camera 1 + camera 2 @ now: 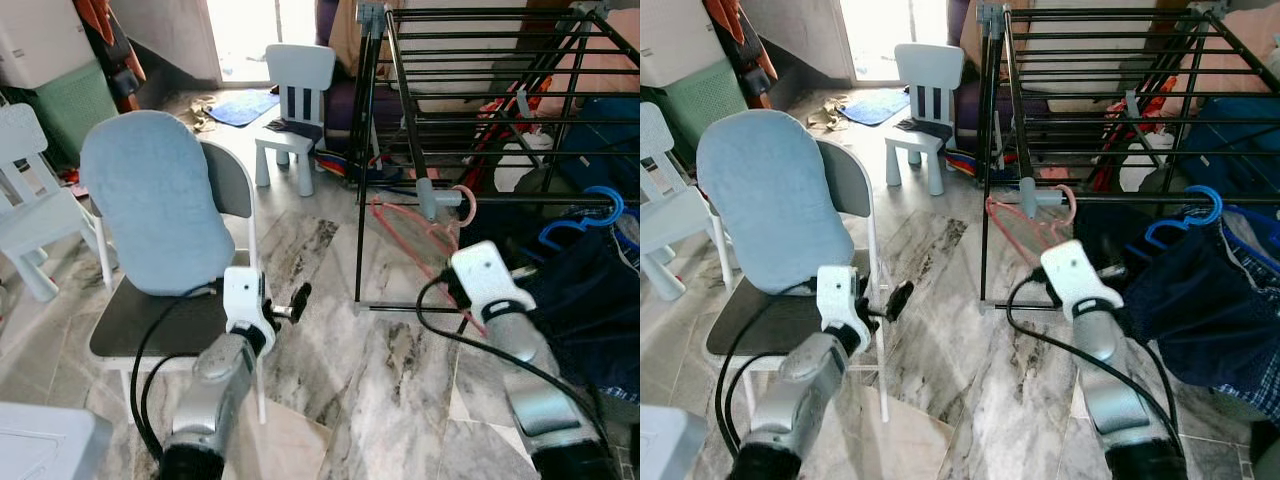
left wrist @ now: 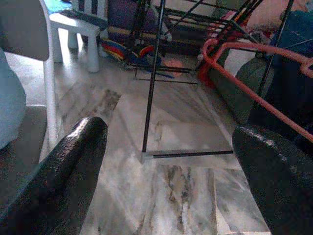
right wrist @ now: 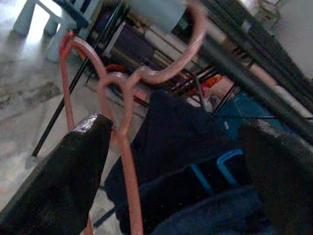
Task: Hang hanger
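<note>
Right wrist view: pink hanger [image 3: 122, 147] hooked over drying rack rail [image 3: 254, 68], between spread right gripper [image 3: 171, 171] fingers; left gripper [image 2: 166, 166] likewise spread.

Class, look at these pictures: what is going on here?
A humanoid robot stands at a black drying rack. A pink hanger is hooked over the rack's lower rail, and the right end effector sits open around it, apparently not gripping. The left end effector is open and idle beside a chair.

pink hanger [image 1: 425, 228] | thin wire | hook over black drying rack [image 1: 480, 60] rail | hanging tilted
</note>
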Controlling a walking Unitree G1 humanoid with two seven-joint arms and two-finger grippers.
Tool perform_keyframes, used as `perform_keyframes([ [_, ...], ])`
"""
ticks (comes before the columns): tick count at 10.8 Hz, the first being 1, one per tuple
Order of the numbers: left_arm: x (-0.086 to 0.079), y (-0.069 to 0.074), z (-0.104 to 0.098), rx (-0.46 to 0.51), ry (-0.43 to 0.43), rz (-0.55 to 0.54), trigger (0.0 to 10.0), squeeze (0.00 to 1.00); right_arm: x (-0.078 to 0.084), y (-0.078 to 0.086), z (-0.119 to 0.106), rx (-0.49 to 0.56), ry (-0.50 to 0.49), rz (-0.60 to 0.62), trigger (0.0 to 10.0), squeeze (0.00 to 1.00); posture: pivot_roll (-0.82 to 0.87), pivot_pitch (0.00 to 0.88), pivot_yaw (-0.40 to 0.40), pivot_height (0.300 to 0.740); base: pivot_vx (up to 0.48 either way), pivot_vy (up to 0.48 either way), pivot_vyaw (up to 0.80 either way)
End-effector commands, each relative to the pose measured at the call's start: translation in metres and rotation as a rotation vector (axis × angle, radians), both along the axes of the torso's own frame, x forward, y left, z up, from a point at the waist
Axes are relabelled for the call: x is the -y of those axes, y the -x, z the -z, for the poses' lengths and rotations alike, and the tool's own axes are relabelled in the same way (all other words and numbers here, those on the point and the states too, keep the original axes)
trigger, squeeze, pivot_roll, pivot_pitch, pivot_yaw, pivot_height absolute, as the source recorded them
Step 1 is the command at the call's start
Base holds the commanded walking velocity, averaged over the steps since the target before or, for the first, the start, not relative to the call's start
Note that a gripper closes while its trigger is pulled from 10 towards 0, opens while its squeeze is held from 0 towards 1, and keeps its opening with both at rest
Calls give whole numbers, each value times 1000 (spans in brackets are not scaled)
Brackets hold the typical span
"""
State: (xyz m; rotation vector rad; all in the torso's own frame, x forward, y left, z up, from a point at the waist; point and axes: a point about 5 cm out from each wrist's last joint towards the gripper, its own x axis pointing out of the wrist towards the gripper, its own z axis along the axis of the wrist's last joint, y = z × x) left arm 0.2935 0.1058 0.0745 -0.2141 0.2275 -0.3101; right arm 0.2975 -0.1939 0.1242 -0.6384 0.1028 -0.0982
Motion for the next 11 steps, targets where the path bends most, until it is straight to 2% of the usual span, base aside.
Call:
perform_keyframes([
  [1,-1,-1,-7,14,3,-8,10000,0,1,2,-6,2,-13,2,10000,973,-249,0,67,740,0,0,0],
  [3,4,4,-4,2,-4,5,10000,0,4,6,-7,-11,-26,31,10000,816,-248,0,76,740,0,0,0],
  [4,7,5,-7,9,-2,28,10000,0,1,8,-6,-18,-18,23,10000,325,-255,0,84,740,0,0,0],
  [5,7,4,-6,13,-22,23,10000,0,3,11,-3,-26,-27,42,10000,0,-252,0,82,740,0,0,0],
  [7,4,1,-13,51,-35,-28,10000,0,3,19,-3,-27,-34,47,10000,0,-262,0,74,740,0,0,0],
  [8,5,-1,-14,58,-56,-35,10000,0,2,17,-5,-19,-38,39,10000,0,-262,0,69,740,0,0,0],
  [11,11,-3,-20,73,-49,-16,10000,0,6,12,-10,-7,-40,45,10000,0,-248,0,70,740,0,0,0],
])
